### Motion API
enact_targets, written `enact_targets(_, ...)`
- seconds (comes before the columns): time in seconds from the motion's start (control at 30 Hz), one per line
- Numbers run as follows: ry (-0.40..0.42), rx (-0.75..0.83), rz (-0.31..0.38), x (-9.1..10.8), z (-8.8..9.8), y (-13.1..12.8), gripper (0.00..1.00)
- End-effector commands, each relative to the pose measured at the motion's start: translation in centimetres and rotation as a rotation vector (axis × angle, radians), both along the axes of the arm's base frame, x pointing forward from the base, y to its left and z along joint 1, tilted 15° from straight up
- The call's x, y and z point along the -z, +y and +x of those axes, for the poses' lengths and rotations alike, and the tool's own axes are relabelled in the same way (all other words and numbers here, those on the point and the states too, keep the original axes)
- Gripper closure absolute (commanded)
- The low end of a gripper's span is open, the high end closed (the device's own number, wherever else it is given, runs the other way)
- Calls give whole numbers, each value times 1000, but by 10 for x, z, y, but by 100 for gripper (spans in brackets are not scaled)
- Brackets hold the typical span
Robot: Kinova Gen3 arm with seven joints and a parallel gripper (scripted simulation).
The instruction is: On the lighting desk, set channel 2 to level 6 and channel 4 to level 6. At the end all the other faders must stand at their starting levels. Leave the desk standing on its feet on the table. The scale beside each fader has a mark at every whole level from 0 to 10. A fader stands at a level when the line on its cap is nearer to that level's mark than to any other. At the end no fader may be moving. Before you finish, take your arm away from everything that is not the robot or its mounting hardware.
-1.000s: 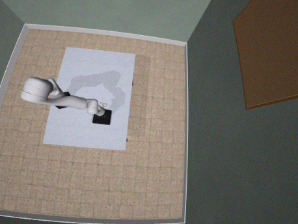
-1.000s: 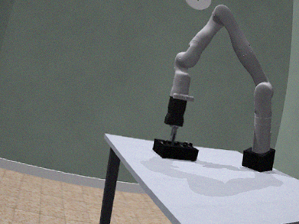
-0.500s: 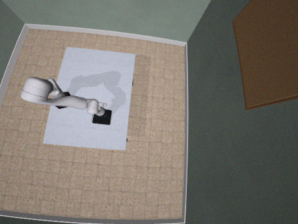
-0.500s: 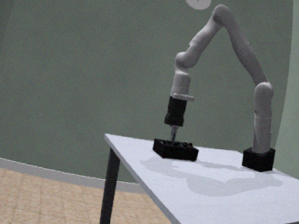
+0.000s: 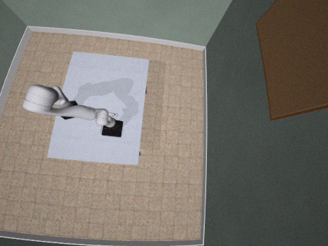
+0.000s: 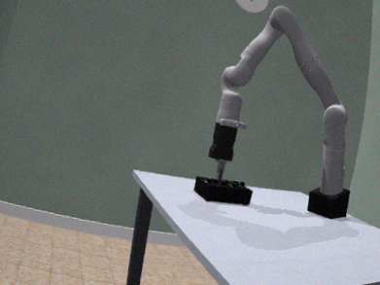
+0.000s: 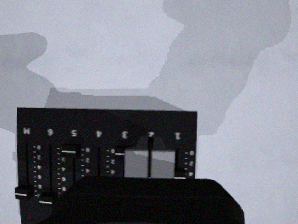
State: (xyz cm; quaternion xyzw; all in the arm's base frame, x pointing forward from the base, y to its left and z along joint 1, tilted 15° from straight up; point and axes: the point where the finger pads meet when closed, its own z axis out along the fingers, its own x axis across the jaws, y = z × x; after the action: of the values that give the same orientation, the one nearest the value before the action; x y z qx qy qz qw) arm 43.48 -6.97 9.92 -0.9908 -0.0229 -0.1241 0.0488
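Observation:
The black lighting desk stands flat on the pale table, near its back left corner in the side view. In the wrist view the desk shows a row of several fader slots with white cap lines at different heights; the channel numbers are upside down but readable. My gripper points straight down and is shut, with its joined fingertips on the desk's top at the left part. In the wrist view the shut fingers cover one slot towards the right of the row. The wrist body hides the desk's near edge.
The arm's black base stands at the back right of the table. The table edge lies close behind and left of the desk. A tiled floor lies below.

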Motion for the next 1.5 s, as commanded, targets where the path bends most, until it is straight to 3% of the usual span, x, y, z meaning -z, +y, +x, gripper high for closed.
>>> enact_targets(0.0, -1, 0, -1, -1, 0, 0, 100)
enact_targets(1.47, -1, 0, -1, 3, 1, 0, 100)
